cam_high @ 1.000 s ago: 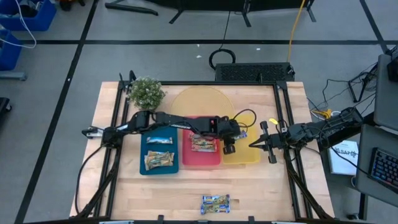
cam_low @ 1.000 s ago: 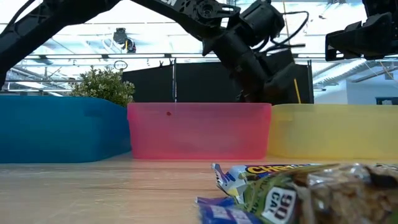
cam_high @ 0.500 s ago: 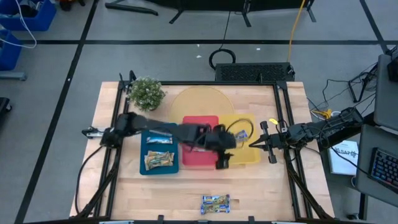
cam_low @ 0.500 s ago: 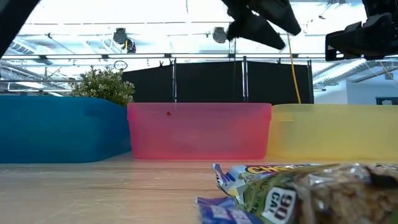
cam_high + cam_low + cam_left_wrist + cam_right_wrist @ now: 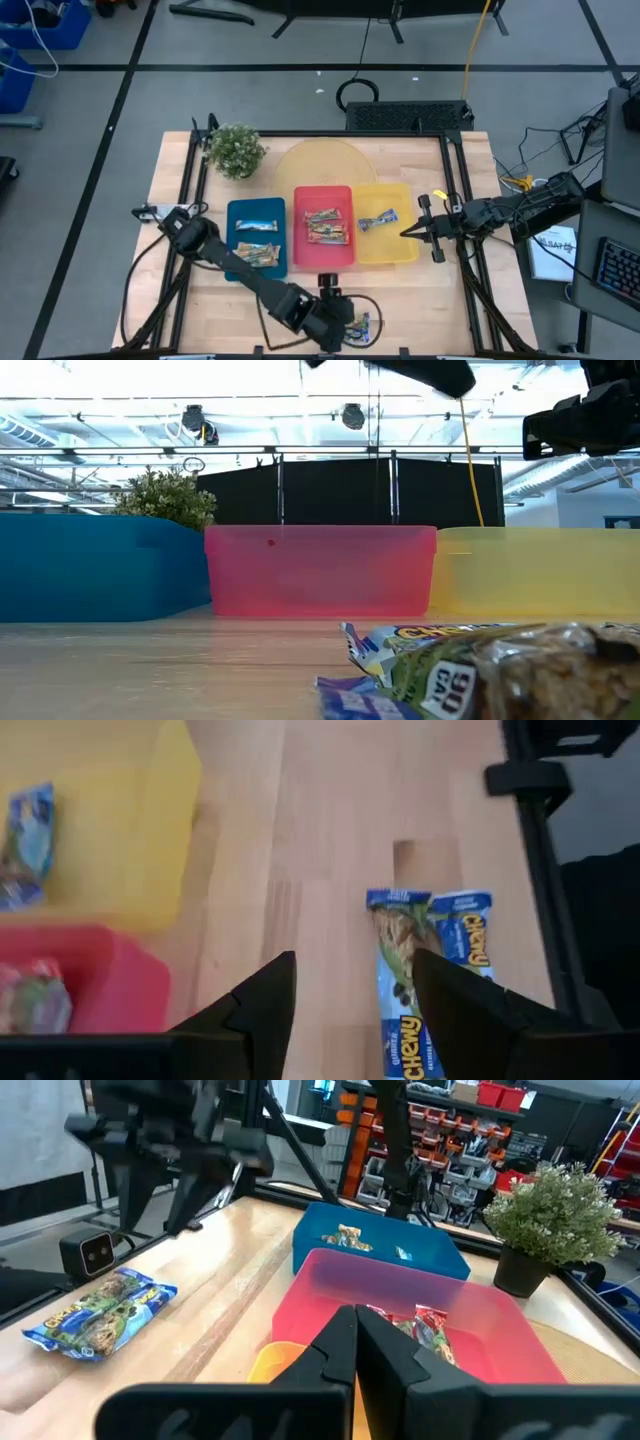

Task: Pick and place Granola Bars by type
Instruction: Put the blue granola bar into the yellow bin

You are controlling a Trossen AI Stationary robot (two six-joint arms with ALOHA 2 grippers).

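**Left arm reaches to the near edge, over the loose bars**

The left arm runs from its base at the table's left side diagonally toward the near edge, bent low across the front of the blue tray (image 5: 233, 270). Its left gripper (image 5: 335, 318) hangs over the bare wood just left of the two granola bars (image 5: 358, 328) still lying loose near the table's near edge. In the left wrist view the two dark fingers (image 5: 262, 1005) stand spread apart with nothing between them, and the pair of blue-ended bars (image 5: 425, 970) lies side by side, touching, just beyond the fingertips.

The right arm waits at the table's right side, stretched leftward, its right gripper (image 5: 425, 228) just off the right wall of the yellow tray (image 5: 402, 250). Its fingers (image 5: 345, 1345) are pressed together, holding nothing.

Three trays sit side by side in mid-table: blue on the left, the red tray (image 5: 324, 259) in the middle, yellow on the right. The blue tray holds several tan bars (image 5: 256, 254), the red tray holds red-and-green bars (image 5: 326, 226), and the yellow tray holds one blue bar (image 5: 377, 220). A small potted plant (image 5: 235, 150) stands at the far left corner.
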